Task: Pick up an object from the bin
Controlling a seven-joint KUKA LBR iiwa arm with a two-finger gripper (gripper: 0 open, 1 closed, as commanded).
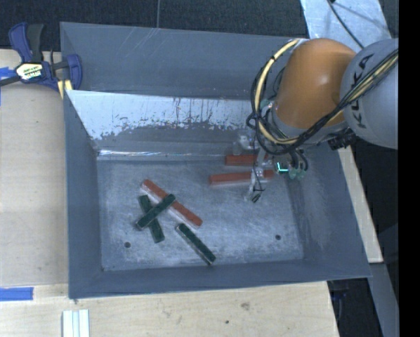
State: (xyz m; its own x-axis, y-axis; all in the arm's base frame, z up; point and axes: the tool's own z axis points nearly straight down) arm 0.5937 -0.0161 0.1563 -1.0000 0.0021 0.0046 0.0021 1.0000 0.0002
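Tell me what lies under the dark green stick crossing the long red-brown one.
Under that green stick pass the red-brown stick and a second dark green stick. Their crossing parts and the bin floor beneath are covered.

One camera looks steeply down into the grey bin (83,188), slightly oblique.

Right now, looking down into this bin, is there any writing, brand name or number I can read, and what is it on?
"KUKA": dark letters on the grey arm, partly crossed by cables, so only partly legible.
No writing can be seen on the red-brown sticks, the green sticks or the grey bin.
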